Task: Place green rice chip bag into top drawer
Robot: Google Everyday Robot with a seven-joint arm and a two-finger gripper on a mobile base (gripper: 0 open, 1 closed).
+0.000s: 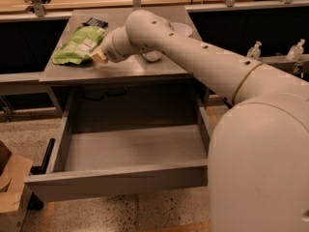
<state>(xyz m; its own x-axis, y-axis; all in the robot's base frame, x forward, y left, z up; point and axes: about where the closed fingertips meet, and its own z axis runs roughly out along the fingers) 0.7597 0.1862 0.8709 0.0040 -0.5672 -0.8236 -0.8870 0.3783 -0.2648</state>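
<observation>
The green rice chip bag (77, 45) lies flat on the left part of the grey table (120, 71), with its white label facing up. My gripper (99, 57) is at the bag's right edge, low over the tabletop and touching or nearly touching it. The arm (193, 57) reaches in from the right across the table. The top drawer (120, 180) is pulled out below the table, and its grey inside (135, 149) holds nothing.
A small black packet (95, 22) lies behind the bag. A white bowl (182, 29) stands at the table's back right, partly behind the arm. Clear bottles (254, 50) stand on a ledge to the right. A cardboard box (10, 187) sits on the floor at the left.
</observation>
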